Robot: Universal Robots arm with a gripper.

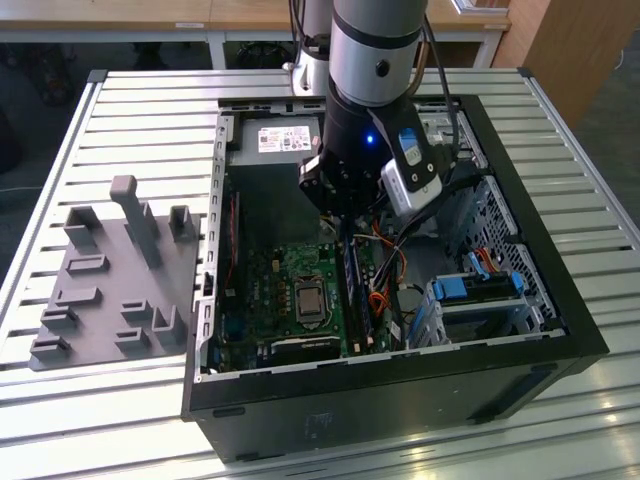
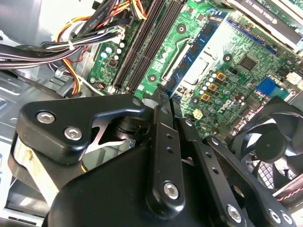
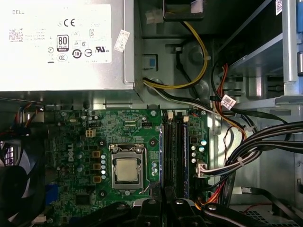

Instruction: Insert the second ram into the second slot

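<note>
The second ram (image 2: 201,45) is a thin blue stick held on edge in my gripper above the board. It also appears as the ram (image 1: 352,290) in the exterior view and as an edge-on blue ram (image 3: 161,151) in the first wrist view. My gripper (image 2: 160,98) hangs inside the open case over the stick's end nearest the power supply. Its fingers are closed on the stick, which shows at their tips. The gripper (image 1: 345,222) sits low over the board, and its fingers (image 3: 149,205) frame the slot line.
Two black slots (image 2: 147,47) lie beside the stick. A power supply (image 3: 61,42) fills the case's far end. Cable bundles (image 3: 255,151) run close by on the drive-bay side, near light-blue clips (image 1: 480,285). A fan (image 2: 270,137) sits beyond the board. A grey fixture plate (image 1: 110,280) lies on the table.
</note>
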